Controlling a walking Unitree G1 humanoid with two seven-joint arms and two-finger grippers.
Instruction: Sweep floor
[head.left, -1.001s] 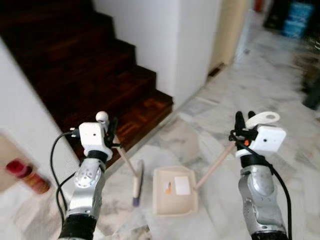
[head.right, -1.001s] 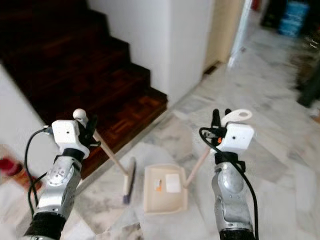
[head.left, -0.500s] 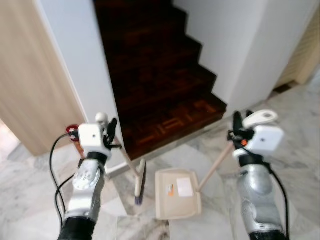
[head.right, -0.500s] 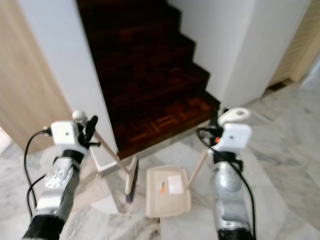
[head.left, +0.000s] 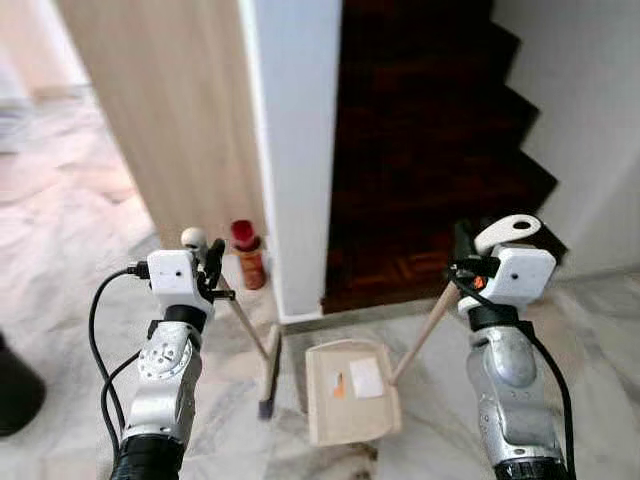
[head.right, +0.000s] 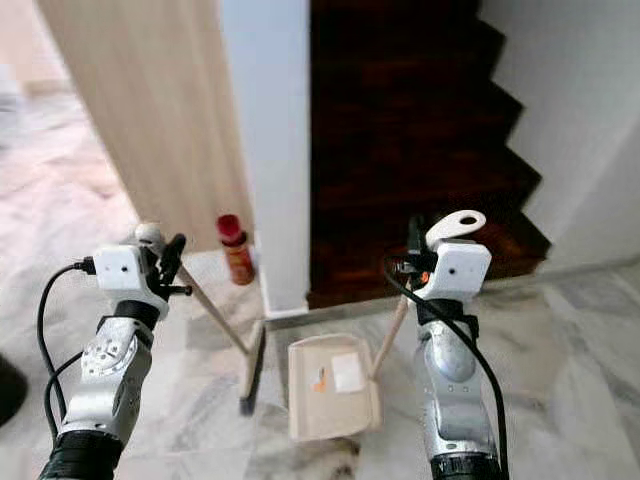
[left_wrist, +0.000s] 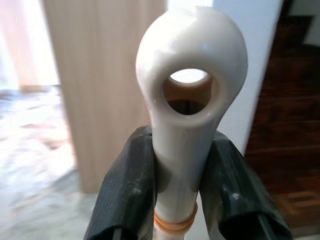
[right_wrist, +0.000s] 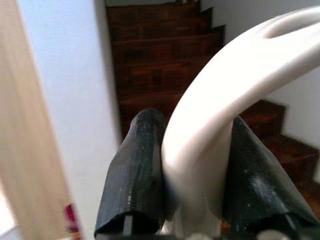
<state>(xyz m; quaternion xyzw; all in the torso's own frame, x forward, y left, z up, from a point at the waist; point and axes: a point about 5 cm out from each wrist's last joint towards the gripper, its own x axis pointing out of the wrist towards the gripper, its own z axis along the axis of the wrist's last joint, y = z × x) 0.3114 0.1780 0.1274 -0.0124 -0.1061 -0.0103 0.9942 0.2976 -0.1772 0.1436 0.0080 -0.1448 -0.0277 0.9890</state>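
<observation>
Now | left gripper clamped on broom handle top, head on marble floor | right gripper clamped on dustpan handle | both light, stiff, likely slippery plastic

broom cream, slanted, head on marble floor | dustpan cream, flat beside it

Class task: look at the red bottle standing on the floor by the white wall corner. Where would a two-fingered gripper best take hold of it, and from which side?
Grip the red bottle around its upright body, just below the cap, jaws level, one on each flank. Come from the open marble floor in front, since the white wall corner and wooden panel stand close behind it. Both grippers are occupied now.
</observation>
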